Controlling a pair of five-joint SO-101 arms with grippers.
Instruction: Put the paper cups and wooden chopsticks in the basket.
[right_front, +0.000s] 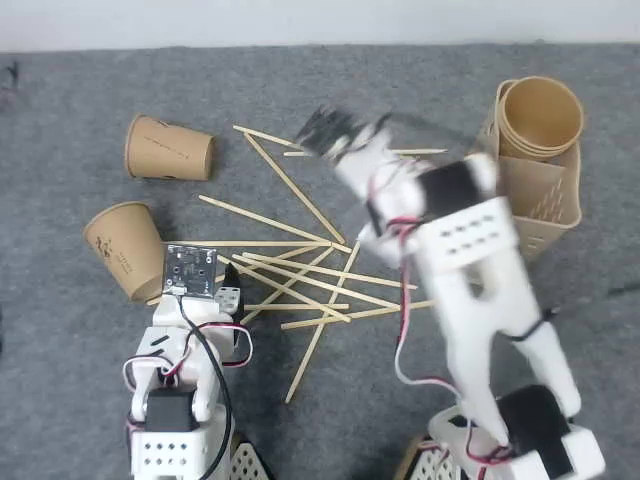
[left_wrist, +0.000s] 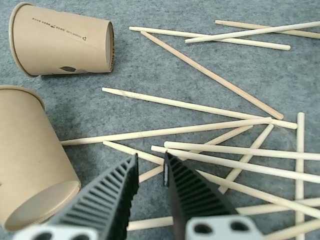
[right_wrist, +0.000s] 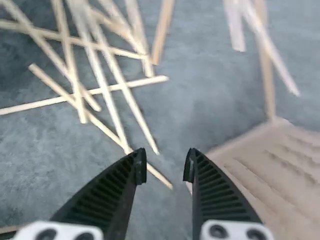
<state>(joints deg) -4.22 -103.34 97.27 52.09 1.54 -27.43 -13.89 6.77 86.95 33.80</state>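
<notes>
Grey carpet (right_front: 80, 400) lies under me. My left gripper (left_wrist: 150, 167) hangs barely parted and empty over scattered chopsticks (right_front: 300, 270), my right gripper (right_wrist: 165, 165) wider, empty too; two paper cups (right_front: 168, 148) lie at ten o'clock, the basket (right_front: 545, 200) at two, stacked cups (right_front: 540, 115) inside

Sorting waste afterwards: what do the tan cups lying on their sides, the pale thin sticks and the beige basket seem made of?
Tan tipped-over cups: matte brown paper, judging by the rolled rim. Pale thin sticks: bare wood or bamboo, dull and unvarnished. Beige perforated basket: probably moulded plastic, given smooth walls with even cut-outs.
</notes>
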